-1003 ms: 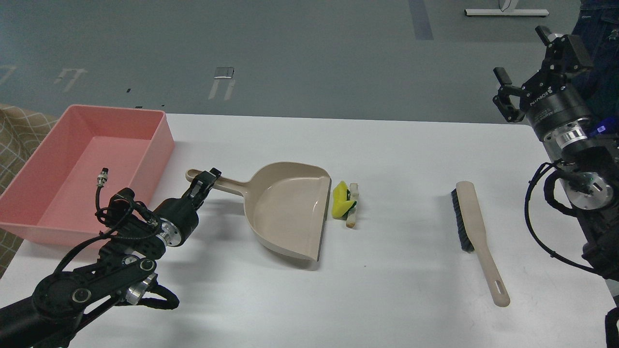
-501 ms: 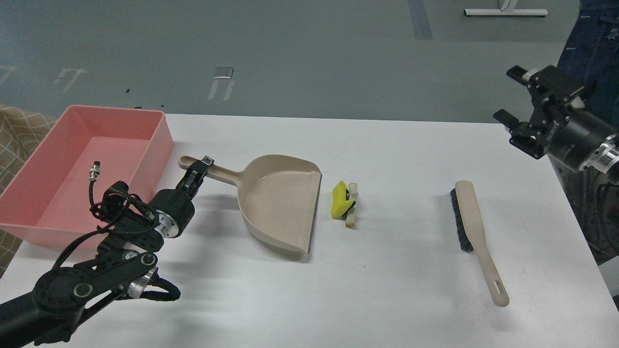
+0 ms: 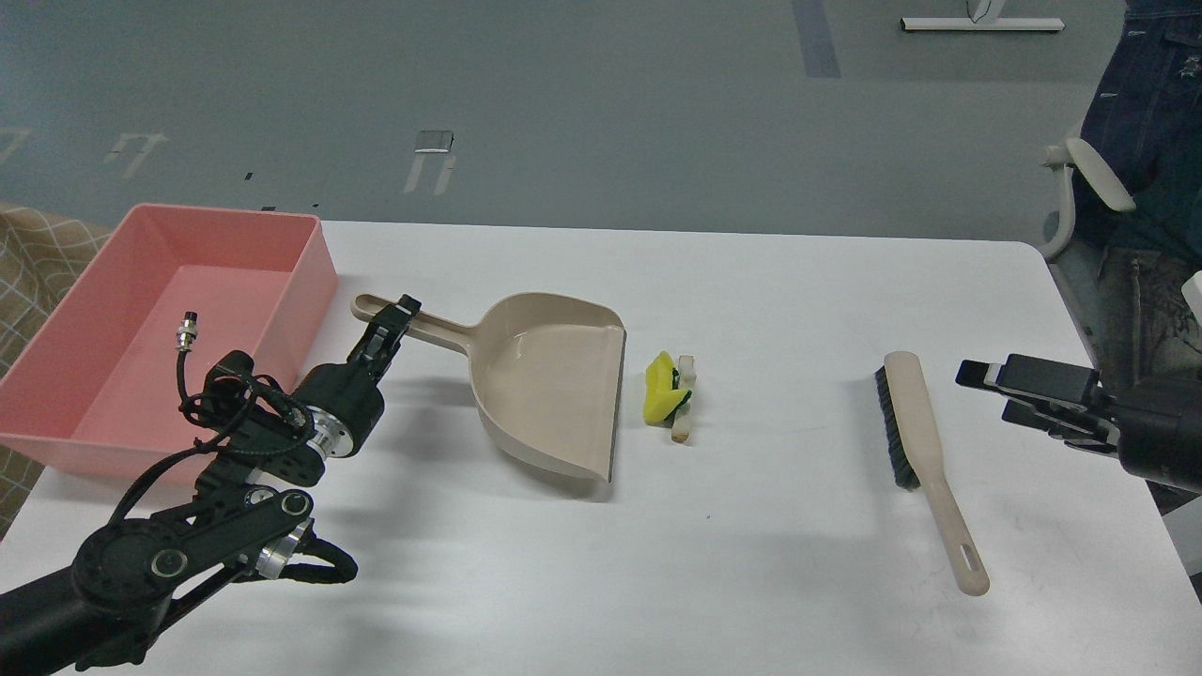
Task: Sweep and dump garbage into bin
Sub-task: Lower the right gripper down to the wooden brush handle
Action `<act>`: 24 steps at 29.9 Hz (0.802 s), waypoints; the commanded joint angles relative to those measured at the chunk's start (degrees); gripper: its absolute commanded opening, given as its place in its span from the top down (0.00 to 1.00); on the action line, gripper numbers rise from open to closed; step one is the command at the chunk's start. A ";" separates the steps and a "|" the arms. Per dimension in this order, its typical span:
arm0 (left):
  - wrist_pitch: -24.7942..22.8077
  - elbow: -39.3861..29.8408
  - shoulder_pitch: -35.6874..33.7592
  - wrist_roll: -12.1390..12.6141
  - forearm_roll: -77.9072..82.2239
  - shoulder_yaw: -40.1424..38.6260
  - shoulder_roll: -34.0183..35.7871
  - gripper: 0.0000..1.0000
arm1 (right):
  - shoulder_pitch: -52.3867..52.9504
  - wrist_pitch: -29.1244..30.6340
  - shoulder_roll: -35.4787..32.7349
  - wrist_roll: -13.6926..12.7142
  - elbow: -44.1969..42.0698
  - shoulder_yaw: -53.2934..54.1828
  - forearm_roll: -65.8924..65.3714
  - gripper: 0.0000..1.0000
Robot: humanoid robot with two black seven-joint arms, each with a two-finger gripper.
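Observation:
The garbage lies mid-table: a bright yellow soft scrap (image 3: 661, 391) against a pale bread-like wedge (image 3: 684, 402). A beige dustpan (image 3: 554, 385) sits just left of them, its open lip facing them with a small gap. My left gripper (image 3: 388, 329) is shut on the dustpan's handle. The salmon-pink bin (image 3: 310, 272) stands at the table's left edge, beside my left arm. A beige brush (image 3: 916, 441) with dark bristles lies to the right. My right gripper (image 3: 988, 394) hovers just right of the brush, its fingers apart and empty.
A seated person in jeans (image 3: 1141, 188) and a chair armrest (image 3: 1094, 174) are off the table's right edge. A patterned cloth (image 3: 38, 263) shows behind the bin. The white table (image 3: 751, 563) ends at the right near my right arm.
My left gripper pulled the dustpan left, away from the scraps, opening a gap. My right arm dropped from high at the right to a hover beside the brush.

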 commanded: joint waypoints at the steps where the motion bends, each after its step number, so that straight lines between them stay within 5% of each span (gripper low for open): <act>1: -0.02 -0.06 0.02 -0.27 -0.08 0.04 -0.05 1.00 | -0.09 2.19 -1.64 0.01 0.05 -0.26 -0.24 0.00; 24: -0.02 -0.15 0.02 -0.27 0.00 0.04 -0.31 1.00 | -5.98 2.90 2.22 -2.37 0.05 -0.35 -9.20 0.02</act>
